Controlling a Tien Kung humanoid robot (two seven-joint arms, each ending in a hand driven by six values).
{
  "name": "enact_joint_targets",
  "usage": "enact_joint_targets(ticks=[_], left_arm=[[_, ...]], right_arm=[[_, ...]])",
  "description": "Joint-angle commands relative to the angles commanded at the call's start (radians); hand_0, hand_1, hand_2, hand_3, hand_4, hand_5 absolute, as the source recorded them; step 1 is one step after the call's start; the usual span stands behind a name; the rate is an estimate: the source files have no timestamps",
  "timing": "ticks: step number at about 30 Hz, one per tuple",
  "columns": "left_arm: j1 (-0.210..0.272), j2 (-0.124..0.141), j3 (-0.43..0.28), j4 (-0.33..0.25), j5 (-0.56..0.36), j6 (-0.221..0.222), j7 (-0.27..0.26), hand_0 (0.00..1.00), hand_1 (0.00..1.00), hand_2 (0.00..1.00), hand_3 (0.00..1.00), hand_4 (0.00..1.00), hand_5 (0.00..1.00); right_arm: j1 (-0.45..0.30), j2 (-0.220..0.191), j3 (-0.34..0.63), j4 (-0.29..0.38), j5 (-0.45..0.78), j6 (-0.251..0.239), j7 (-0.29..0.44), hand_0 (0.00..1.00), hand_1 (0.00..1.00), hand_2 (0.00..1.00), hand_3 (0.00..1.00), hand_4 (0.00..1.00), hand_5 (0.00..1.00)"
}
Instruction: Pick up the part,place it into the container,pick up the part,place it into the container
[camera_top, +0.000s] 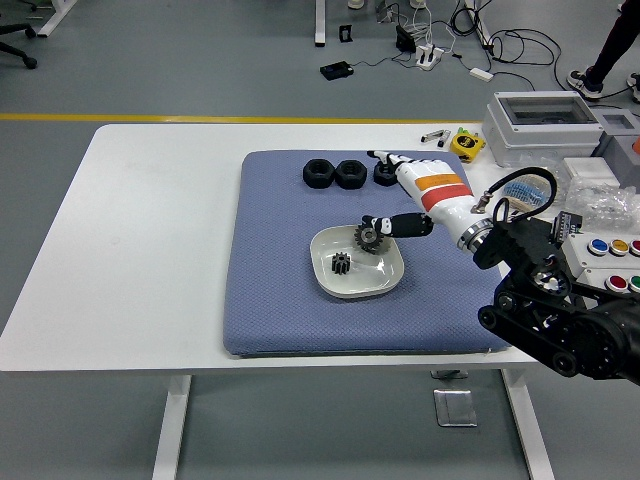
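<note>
My right hand (405, 195) hangs released above the white bowl (357, 263), where two small black gears (368, 236) lie — stiff, light, toothed things, I judge, best pinched across the teeth, not the slick flat faces.

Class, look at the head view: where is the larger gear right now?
The larger gear lies in the white bowl, at its far right rim on the blue mat, beside the smaller gear and just off the right hand's thumb.
</note>
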Motion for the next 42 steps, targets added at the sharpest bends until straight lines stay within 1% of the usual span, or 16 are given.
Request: enact_joint_targets(ticks=[2,6,7,8,13,14,19,20,23,25,26,31,32,37,38,42], left_arm=[[0.001,0.0,0.002,0.001,-0.002,0.0,-0.001,0.593,0.572,0.665,0.592,0.582,0.575],[0.003,-0.001,0.006,0.001,-0.009,-0.001,-0.003,0.593,0.572,0.665,0.592,0.582,0.575],[0.003,-0.001,0.006,0.001,-0.009,-0.001,-0.003,0.593,0.572,0.665,0.592,0.582,0.575],[0.004,0.0,0.005,0.001,-0.009,-0.001,-0.003,0.593,0.571,0.663,0.593,0.582,0.575],[0.004,0.001,0.005,0.002,-0.005,0.0,-0.003,0.593,0.571,0.663,0.593,0.582,0.575],[0.004,0.001,0.004,0.002,-0.003,0.0,-0.003,0.593,0.571,0.662,0.593,0.582,0.575],[0.004,0.001,0.004,0.002,-0.003,0.0,-0.004,0.593,0.571,0.662,0.593,0.582,0.575],[0.005,0.001,0.004,0.002,-0.002,0.0,-0.004,0.593,0.569,0.663,0.592,0.582,0.575],[0.007,0.0,0.005,0.002,-0.003,-0.001,-0.005,0.593,0.569,0.663,0.592,0.582,0.575],[0.008,0.0,0.004,0.003,-0.002,-0.001,-0.004,0.593,0.569,0.663,0.592,0.582,0.575],[0.01,-0.001,0.005,0.003,-0.004,-0.001,-0.005,0.592,0.571,0.661,0.592,0.582,0.574],[0.014,-0.005,0.005,0.003,-0.006,-0.002,-0.006,0.592,0.571,0.661,0.592,0.582,0.574],[0.016,-0.005,0.005,0.003,-0.005,-0.002,-0.006,0.593,0.576,0.665,0.592,0.582,0.574],[0.021,-0.008,-0.001,0.003,0.004,-0.002,-0.004,0.593,0.576,0.665,0.592,0.582,0.574],[0.022,-0.009,-0.003,0.004,0.007,-0.001,-0.003,0.593,0.58,0.669,0.591,0.582,0.574],[0.025,-0.011,-0.015,0.007,0.024,0.0,0.002,0.593,0.58,0.669,0.591,0.582,0.574]], right_arm=[[-0.013,-0.022,0.03,0.019,0.076,-0.03,0.026,0.575,0.663,0.821,0.9,0.856,0.346],[-0.043,-0.069,0.088,0.081,0.251,-0.092,0.067,0.575,0.663,0.821,0.9,0.856,0.346],[-0.05,-0.08,0.104,0.098,0.29,-0.094,0.091,0.575,0.663,0.821,0.9,0.856,0.346],[-0.058,-0.092,0.119,0.114,0.336,-0.088,0.115,0.593,0.683,0.833,0.879,0.866,0.401],[-0.107,-0.153,0.212,0.204,0.544,-0.017,0.273,0.593,0.683,0.833,0.879,0.866,0.401],[-0.123,-0.167,0.235,0.224,0.583,-0.001,0.299,0.667,0.737,0.861,0.867,0.99,0.634],[-0.208,-0.208,0.343,0.296,0.797,0.096,0.419,0.667,0.737,0.861,0.867,0.99,0.634],[-0.222,-0.211,0.36,0.303,0.836,0.117,0.435,0.716,0.76,0.859,0.864,0.998,0.754],[-0.28,-0.218,0.415,0.323,0.966,0.184,0.489,0.716,0.76,0.859,0.864,0.998,0.754],[-0.307,-0.218,0.437,0.329,1.051,0.199,0.502,0.716,0.76,0.859,0.864,0.998,0.754],[-0.33,-0.216,0.453,0.333,1.09,0.207,0.506,0.752,0.777,0.862,0.867,0.998,0.844],[-0.413,-0.207,0.486,0.328,1.298,0.244,0.491,0.752,0.777,0.862,0.867,0.998,0.844],[-0.428,-0.206,0.488,0.329,1.332,0.253,0.486,0.782,0.794,0.861,0.871,0.998,0.913],[-0.488,-0.201,0.506,0.345,1.281,0.276,0.463,0.782,0.794,0.861,0.871,0.998,0.913],[-0.502,-0.2,0.511,0.35,1.262,0.279,0.457,0.82,0.806,0.86,0.882,0.998,0.946],[-0.544,-0.195,0.53,0.366,1.207,0.273,0.443,0.82,0.806,0.86,0.882,0.998,0.946]])
